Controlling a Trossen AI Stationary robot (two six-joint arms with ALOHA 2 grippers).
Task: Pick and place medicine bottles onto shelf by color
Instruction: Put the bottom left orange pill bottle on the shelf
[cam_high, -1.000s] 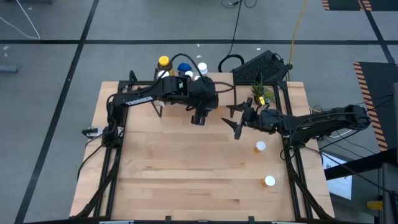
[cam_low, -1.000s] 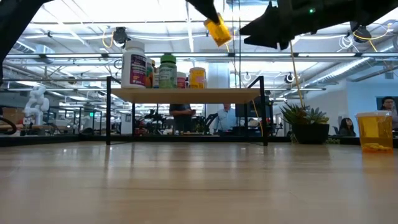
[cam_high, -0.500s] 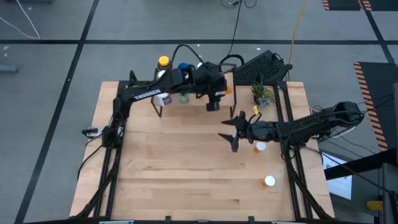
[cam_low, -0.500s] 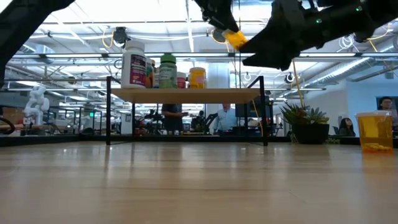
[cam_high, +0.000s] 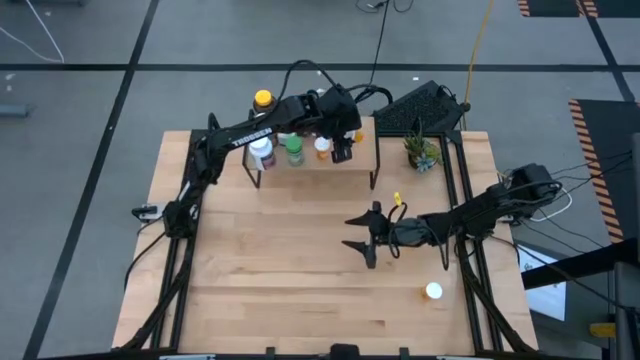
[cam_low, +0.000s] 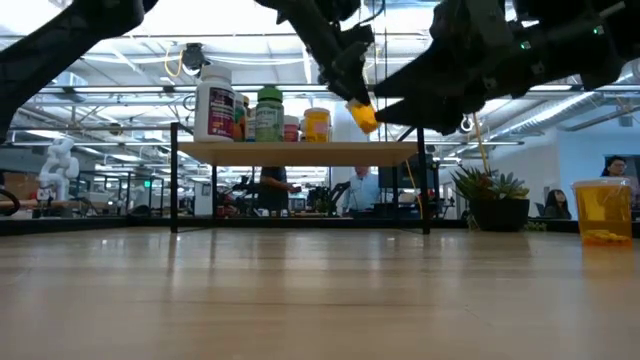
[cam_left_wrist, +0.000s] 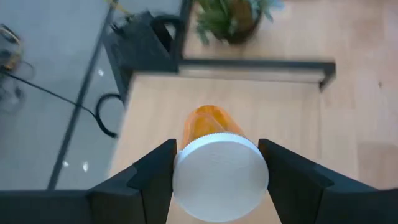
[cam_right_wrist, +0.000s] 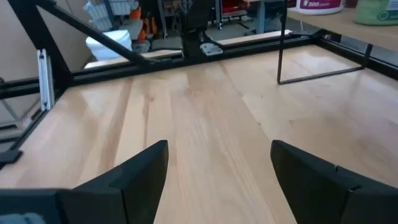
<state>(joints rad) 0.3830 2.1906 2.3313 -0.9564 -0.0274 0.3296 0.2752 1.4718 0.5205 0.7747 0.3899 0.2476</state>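
Left hand (cam_left_wrist: 217, 171) clamps a small orange plastic pill bottle with white cap (cam_left_wrist: 217, 168) by its cap sides above the raised light-wood shelf on dark legs (cam_low: 300, 152); likely light, rigid, smooth-sided so slip-prone; right hand (cam_high: 362, 233) gapes empty over the surface.

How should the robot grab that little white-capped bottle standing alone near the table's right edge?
Probably grip the small white-capped bottle across its round sides, just under the cap, coming straight down: it stands upright with nothing close beside it.
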